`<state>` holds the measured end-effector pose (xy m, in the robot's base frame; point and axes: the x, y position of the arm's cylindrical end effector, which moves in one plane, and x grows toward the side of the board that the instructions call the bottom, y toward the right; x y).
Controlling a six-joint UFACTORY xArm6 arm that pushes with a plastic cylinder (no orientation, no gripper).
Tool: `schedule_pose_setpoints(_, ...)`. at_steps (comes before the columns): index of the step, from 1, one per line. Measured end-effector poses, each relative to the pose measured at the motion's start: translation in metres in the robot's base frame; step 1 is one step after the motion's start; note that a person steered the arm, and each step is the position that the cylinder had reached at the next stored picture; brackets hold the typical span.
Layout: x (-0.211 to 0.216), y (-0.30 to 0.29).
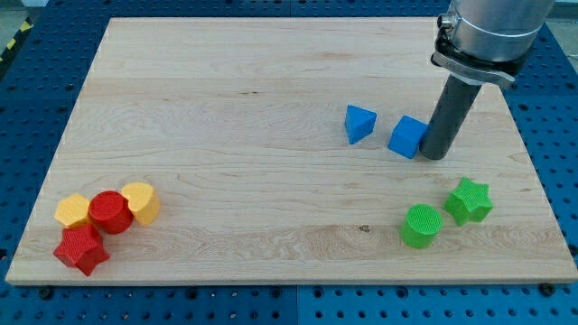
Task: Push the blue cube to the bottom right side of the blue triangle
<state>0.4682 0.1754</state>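
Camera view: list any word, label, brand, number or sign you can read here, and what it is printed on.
None: no readable text in this view.
Board, blue cube, blue triangle and the other blocks: plain, unmarked.
Rod with my tip, just right of the blue cube: no marking.
Yellow-black stripes at the view's top left: a pattern, no letters.

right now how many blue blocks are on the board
2: the blue triangle right of centre, and the blue cube just to its right, against my tip. None look hidden.
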Motion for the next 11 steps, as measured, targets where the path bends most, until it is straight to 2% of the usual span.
schedule_pose_setpoints(2,-0.006,0.055)
schedule_pose_setpoints(3,-0.023,0.061)
schedule_pose_setpoints(11,-0.029,-0.006)
